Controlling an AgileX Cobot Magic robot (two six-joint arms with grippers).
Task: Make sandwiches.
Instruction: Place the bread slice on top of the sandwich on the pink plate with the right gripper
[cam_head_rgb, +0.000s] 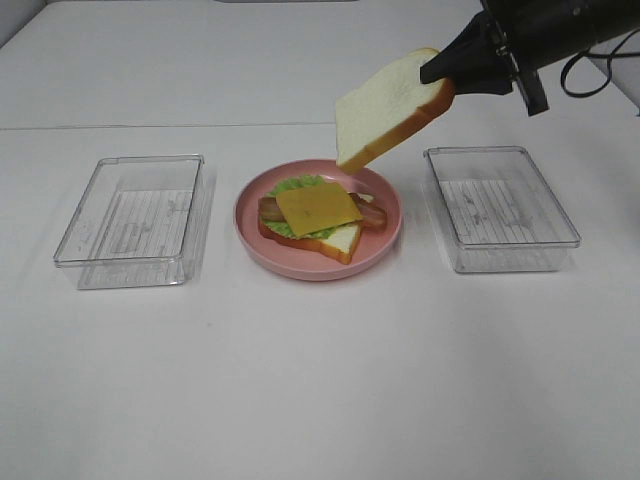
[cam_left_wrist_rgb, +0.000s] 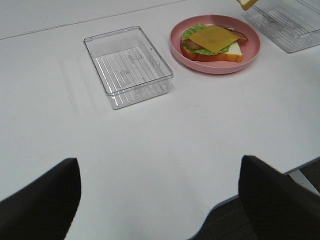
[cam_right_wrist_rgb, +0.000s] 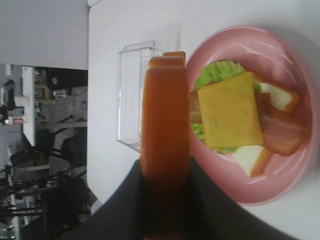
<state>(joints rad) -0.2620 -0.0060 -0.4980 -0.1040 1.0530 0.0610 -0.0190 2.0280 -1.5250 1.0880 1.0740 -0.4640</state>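
An open sandwich (cam_head_rgb: 318, 217) lies on the pink plate (cam_head_rgb: 250, 232): a bread slice, green lettuce, bacon strips and a yellow cheese square on top. It shows in the left wrist view (cam_left_wrist_rgb: 214, 43) and the right wrist view (cam_right_wrist_rgb: 235, 120) too. My right gripper (cam_head_rgb: 440, 82) is shut on a second bread slice (cam_head_rgb: 385, 108) and holds it tilted in the air above the plate's far right rim. In the right wrist view the slice's crust edge (cam_right_wrist_rgb: 164, 145) fills the space between the fingers (cam_right_wrist_rgb: 122, 210). My left gripper (cam_left_wrist_rgb: 159, 200) is open and empty, high over the table's near edge.
A clear plastic tray (cam_head_rgb: 132, 220) stands left of the plate and another clear tray (cam_head_rgb: 500, 207) to its right; both hold nothing. The table's front edge (cam_left_wrist_rgb: 220, 212) shows in the left wrist view.
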